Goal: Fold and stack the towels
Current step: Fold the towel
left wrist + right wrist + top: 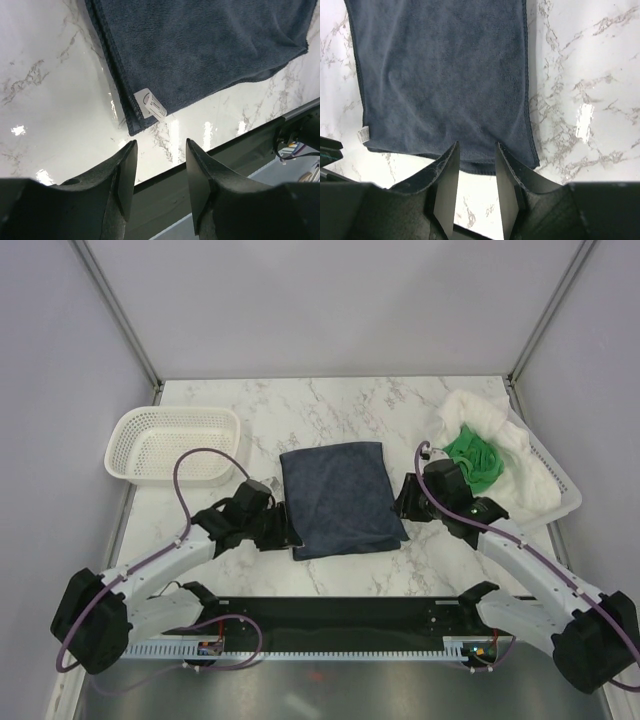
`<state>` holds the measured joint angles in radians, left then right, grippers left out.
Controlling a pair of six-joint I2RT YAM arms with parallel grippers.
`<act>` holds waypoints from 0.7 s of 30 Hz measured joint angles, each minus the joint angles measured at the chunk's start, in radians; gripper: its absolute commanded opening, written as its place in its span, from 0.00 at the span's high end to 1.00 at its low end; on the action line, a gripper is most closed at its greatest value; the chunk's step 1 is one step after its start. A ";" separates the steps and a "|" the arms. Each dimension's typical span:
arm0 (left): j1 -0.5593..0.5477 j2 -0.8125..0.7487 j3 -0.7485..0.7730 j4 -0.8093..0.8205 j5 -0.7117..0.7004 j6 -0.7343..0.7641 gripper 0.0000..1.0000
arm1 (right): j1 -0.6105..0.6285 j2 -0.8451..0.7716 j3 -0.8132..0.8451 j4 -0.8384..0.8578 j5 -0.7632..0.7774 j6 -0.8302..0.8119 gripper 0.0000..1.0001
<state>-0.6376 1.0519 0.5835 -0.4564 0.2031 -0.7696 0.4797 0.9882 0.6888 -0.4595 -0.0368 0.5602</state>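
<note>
Navy towel (pixel 342 498) flat at centre of table (pixel 250 410), looks folded, not done yet. Left gripper (pixel 161 150) just off its near-left corner, jaws apart, nothing held. Right gripper (pixel 476 147) by its right edge, jaws apart too, nothing between. Green towel (pixel 472 458) + white towel (pixel 510 455) bunched in basket (pixel 565 502) far right, unfolded. Left to do: finish navy, fold other two, stack all 3. Approx a third in.

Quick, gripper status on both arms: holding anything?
Left gripper: open, empty, near the navy towel corner.
Right gripper: open, empty, at that towel's edge.
</note>
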 measured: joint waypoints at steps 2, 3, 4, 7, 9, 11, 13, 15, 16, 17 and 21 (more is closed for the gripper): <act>-0.002 0.030 -0.002 0.014 -0.001 0.000 0.49 | 0.000 0.036 0.000 0.024 0.000 -0.001 0.60; -0.002 0.049 -0.006 0.025 -0.001 0.000 0.49 | 0.000 0.064 0.000 0.039 -0.001 -0.003 0.62; -0.002 0.069 -0.010 0.036 -0.001 0.000 0.50 | 0.000 0.092 0.000 0.057 -0.003 -0.003 0.62; -0.002 0.125 -0.026 0.064 -0.002 0.000 0.52 | 0.000 0.169 -0.003 0.109 -0.008 0.000 0.64; -0.002 0.158 -0.035 0.077 -0.001 0.000 0.59 | 0.000 0.195 -0.023 0.155 -0.013 0.006 0.64; -0.002 0.178 -0.043 0.086 -0.001 -0.001 0.67 | 0.002 0.203 -0.060 0.189 -0.018 0.017 0.65; -0.002 0.192 -0.045 0.094 -0.002 -0.003 0.83 | 0.006 0.204 -0.101 0.210 -0.018 0.030 0.64; -0.002 0.206 -0.045 0.098 -0.006 -0.005 0.98 | 0.012 0.200 -0.143 0.228 -0.018 0.049 0.63; -0.002 0.211 -0.045 0.095 -0.016 -0.007 0.98 | 0.017 0.196 -0.162 0.234 -0.018 0.059 0.62; -0.003 0.216 -0.045 0.090 -0.028 -0.008 0.98 | 0.023 0.191 -0.183 0.245 -0.016 0.069 0.62; -0.003 0.220 -0.045 0.054 -0.077 -0.024 0.93 | 0.046 0.175 -0.262 0.286 -0.010 0.119 0.60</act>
<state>-0.6411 1.2716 0.5385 -0.4023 0.1257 -0.7937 0.5255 1.1633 0.4271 -0.1734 -0.0471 0.6796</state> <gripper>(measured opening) 0.027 0.384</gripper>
